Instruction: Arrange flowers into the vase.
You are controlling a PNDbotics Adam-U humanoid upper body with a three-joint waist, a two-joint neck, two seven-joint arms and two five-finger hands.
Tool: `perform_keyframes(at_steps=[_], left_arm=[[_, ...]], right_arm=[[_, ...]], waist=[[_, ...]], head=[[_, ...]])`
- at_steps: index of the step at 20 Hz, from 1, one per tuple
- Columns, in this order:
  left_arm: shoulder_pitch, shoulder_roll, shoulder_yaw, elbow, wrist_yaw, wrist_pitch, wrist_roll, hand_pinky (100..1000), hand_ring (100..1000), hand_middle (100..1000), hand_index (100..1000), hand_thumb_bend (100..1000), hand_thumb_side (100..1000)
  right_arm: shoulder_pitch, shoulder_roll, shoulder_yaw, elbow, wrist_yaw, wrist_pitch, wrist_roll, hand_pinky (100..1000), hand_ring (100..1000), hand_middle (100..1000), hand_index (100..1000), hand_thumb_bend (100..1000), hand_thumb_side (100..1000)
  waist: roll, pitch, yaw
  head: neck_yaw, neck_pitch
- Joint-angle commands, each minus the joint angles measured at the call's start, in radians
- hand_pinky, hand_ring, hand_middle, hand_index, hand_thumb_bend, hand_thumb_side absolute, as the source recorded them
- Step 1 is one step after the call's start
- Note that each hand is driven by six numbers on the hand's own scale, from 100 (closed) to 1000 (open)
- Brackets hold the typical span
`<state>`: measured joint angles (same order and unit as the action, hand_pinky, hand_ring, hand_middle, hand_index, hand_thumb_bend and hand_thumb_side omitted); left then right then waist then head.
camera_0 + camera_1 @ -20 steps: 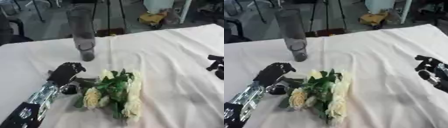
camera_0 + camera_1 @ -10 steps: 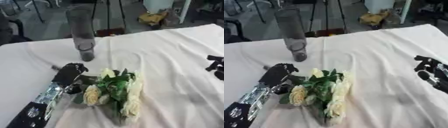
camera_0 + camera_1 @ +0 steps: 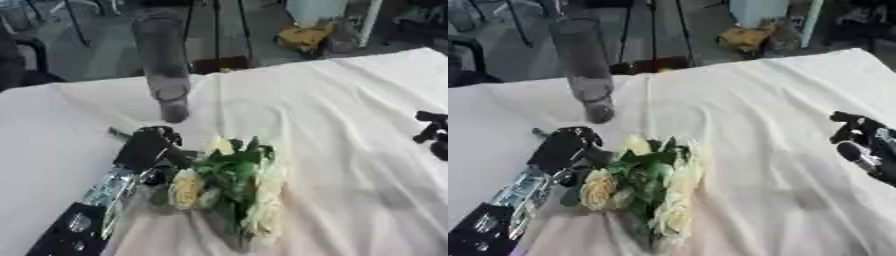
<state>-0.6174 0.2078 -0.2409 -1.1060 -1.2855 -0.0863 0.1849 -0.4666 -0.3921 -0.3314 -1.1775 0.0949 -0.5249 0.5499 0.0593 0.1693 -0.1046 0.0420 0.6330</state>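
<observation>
A bunch of pale yellow roses with green leaves (image 3: 232, 187) lies on the white tablecloth near the front. My left hand (image 3: 147, 148) rests at the bunch's left side, its fingers curled in against the leaves and stems; whether they hold a stem is hidden by the foliage. A tall grey glass vase (image 3: 164, 70) stands upright behind the hand, towards the table's far edge. My right hand (image 3: 859, 137) hangs at the right edge, away from the flowers, with its fingers bent and nothing in them.
The white cloth (image 3: 332, 110) covers the whole table, with creases running across it. Beyond the far edge are a tripod, chair legs and a yellow object (image 3: 302, 37) on the floor.
My left hand has slid right and closer to the roses, its fingers now against the leaves. The bunch has shifted slightly. The right hand has stayed put.
</observation>
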Motion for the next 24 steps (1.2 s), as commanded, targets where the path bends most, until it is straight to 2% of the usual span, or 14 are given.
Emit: perform_keyframes(at_steps=[1, 2, 3, 4, 5, 9, 12, 13, 15, 17, 24], left_arm=[[-0.014, -0.020, 0.001, 0.009, 0.017, 0.000, 0.043, 277, 327, 184, 438, 587, 320], [-0.014, -0.023, 0.002, 0.010, 0.023, 0.001, 0.058, 277, 327, 184, 438, 587, 320], [-0.015, -0.024, 0.002, 0.013, 0.029, 0.001, 0.071, 164, 221, 100, 348, 680, 346], [-0.016, -0.027, 0.003, 0.011, 0.037, 0.001, 0.085, 164, 221, 100, 348, 680, 346], [-0.017, -0.029, 0.003, 0.010, 0.047, -0.001, 0.101, 100, 160, 100, 292, 762, 349], [-0.017, -0.030, -0.002, 0.017, 0.076, -0.010, 0.138, 100, 107, 100, 252, 781, 360], [-0.016, -0.026, -0.003, 0.004, 0.100, -0.012, 0.144, 100, 100, 100, 228, 805, 395], [-0.015, -0.024, -0.003, -0.006, 0.111, -0.012, 0.146, 100, 100, 100, 215, 846, 409], [-0.015, -0.019, -0.001, -0.032, 0.132, -0.007, 0.149, 100, 100, 100, 184, 998, 447], [-0.016, -0.013, 0.001, -0.062, 0.155, 0.003, 0.157, 100, 100, 100, 152, 1000, 442], [-0.015, -0.006, -0.003, -0.098, 0.182, 0.023, 0.160, 100, 100, 100, 143, 1000, 419]], right_arm=[[-0.018, -0.019, 0.000, -0.009, 0.000, -0.004, 0.001, 709, 989, 485, 838, 698, 715], [-0.018, -0.019, 0.000, -0.009, 0.000, -0.004, 0.001, 709, 989, 485, 838, 698, 715], [-0.018, -0.019, 0.000, -0.009, 0.000, -0.004, 0.001, 709, 988, 485, 839, 698, 714], [-0.018, -0.018, 0.000, -0.010, 0.000, -0.003, 0.001, 709, 988, 485, 839, 698, 714], [-0.018, -0.018, 0.000, -0.010, 0.000, -0.003, 0.001, 709, 988, 485, 839, 697, 716], [-0.018, -0.015, -0.001, -0.012, 0.000, -0.002, 0.001, 709, 988, 485, 839, 701, 721], [-0.018, -0.015, -0.001, -0.014, 0.000, 0.000, 0.001, 709, 988, 485, 839, 696, 720], [-0.017, -0.015, -0.002, -0.015, 0.000, 0.000, 0.001, 709, 988, 485, 839, 695, 721], [-0.017, -0.014, -0.002, -0.015, 0.000, 0.001, 0.001, 709, 988, 485, 839, 694, 723], [-0.017, -0.013, -0.003, -0.017, 0.000, 0.002, 0.001, 709, 988, 485, 839, 693, 726], [-0.016, -0.012, -0.003, -0.020, 0.000, 0.005, 0.001, 709, 988, 485, 839, 693, 727]], waist=[[-0.007, -0.006, -0.004], [-0.007, -0.007, -0.004], [-0.007, -0.007, -0.004], [-0.008, -0.007, -0.004], [-0.008, -0.007, -0.004], [-0.007, -0.008, -0.004], [-0.007, -0.009, -0.003], [-0.007, -0.009, -0.003], [-0.006, -0.010, -0.002], [-0.006, -0.012, -0.001], [-0.005, -0.013, 0.000]], head=[[0.002, 0.003], [0.002, 0.003], [0.002, 0.003], [0.002, 0.003], [0.002, 0.003], [0.004, 0.001], [0.004, 0.000], [0.004, 0.000], [0.004, 0.000], [0.004, -0.001], [0.005, -0.002]])
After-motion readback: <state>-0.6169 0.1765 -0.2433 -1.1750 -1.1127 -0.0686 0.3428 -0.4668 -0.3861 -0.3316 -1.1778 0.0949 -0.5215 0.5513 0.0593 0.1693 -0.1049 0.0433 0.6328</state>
